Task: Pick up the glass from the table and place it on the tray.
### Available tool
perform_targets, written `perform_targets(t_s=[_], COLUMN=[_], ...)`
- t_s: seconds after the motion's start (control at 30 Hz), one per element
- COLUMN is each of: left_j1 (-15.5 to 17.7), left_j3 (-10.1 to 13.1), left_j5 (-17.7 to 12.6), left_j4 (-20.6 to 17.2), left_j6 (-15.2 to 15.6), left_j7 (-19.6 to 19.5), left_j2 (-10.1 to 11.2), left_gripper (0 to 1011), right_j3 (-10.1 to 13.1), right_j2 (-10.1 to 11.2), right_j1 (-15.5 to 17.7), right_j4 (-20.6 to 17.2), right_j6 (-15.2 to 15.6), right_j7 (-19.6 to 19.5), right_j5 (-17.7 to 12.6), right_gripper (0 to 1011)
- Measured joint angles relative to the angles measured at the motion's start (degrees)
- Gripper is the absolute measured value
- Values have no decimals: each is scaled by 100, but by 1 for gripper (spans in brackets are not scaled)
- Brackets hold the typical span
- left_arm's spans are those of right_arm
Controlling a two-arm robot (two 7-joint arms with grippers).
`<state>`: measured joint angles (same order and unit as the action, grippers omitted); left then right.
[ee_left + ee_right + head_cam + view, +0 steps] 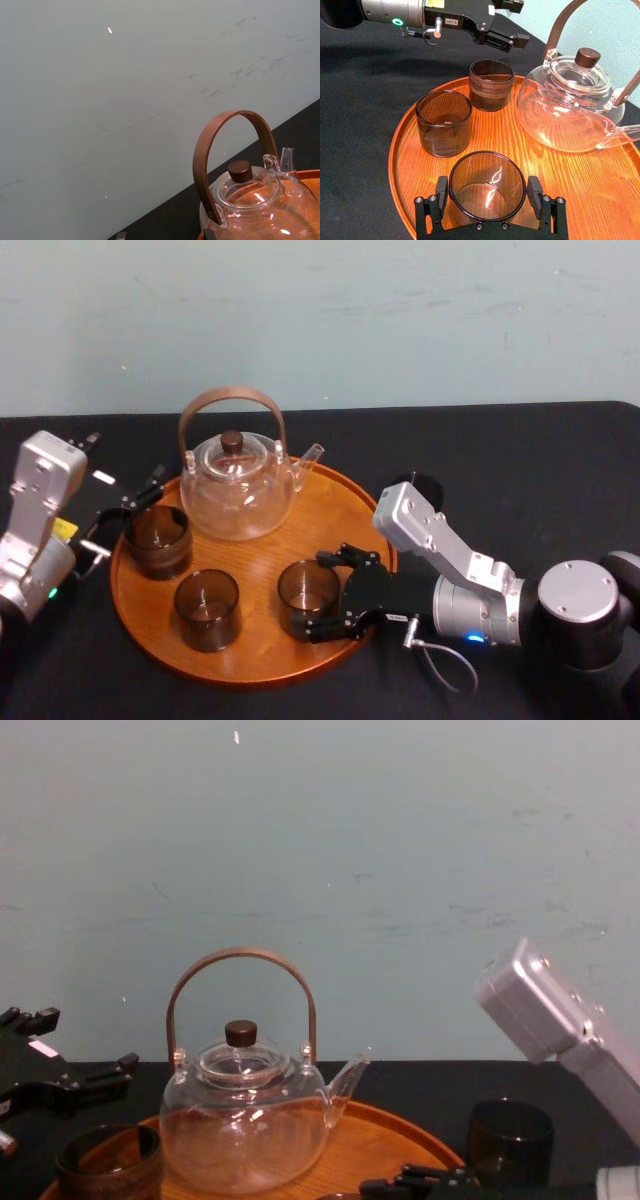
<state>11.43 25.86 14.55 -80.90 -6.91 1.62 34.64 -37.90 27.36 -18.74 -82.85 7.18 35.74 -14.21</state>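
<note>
Round wooden tray (250,662) with a glass teapot (237,495) at its 12 o'clock. The right gripper (320,595) reaches in at 4 o'clock, open around the smoky glass (487,197), which stands upright on the wood. The left gripper (514,22) hangs spread apart at 9 o'clock.

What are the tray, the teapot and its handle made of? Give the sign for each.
Tray: wood, likely, orange-brown with visible grain lines and a satin sheen. Teapot: clear glass, see-through with bright glints. Handle: seemingly bent wood, matte brown; could be another material.
</note>
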Motion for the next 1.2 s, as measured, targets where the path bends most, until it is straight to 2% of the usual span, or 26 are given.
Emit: perform_targets(t_s=[0.23, 0.4, 0.83, 0.93, 1.03, 1.2], left_j1=[0, 0, 0, 0, 0, 0], left_j3=[0, 0, 0, 0, 0, 0], left_j5=[0, 0, 0, 0, 0, 0], left_j4=[0, 0, 0, 0, 0, 0], left_j6=[0, 0, 0, 0, 0, 0], left_j7=[0, 0, 0, 0, 0, 0], left_j2=[0, 0, 0, 0, 0, 0], left_gripper=[1001, 1001, 1001, 1001, 1001, 1001], right_j3=[3, 98, 357, 524, 650, 985], right_j2=[1, 111, 736, 964, 1088, 1318], right_j1=[0, 61, 460, 650, 773, 1084], right_j4=[-1, -78, -575, -761, -855, -1041], right_j6=[-1, -96, -272, -359, -418, -530], right_j7=[7, 145, 328, 314, 265, 38], right_j5=[-7, -170, -519, -656, -740, -923], right_gripper=[1002, 1002, 1002, 1002, 1002, 1002])
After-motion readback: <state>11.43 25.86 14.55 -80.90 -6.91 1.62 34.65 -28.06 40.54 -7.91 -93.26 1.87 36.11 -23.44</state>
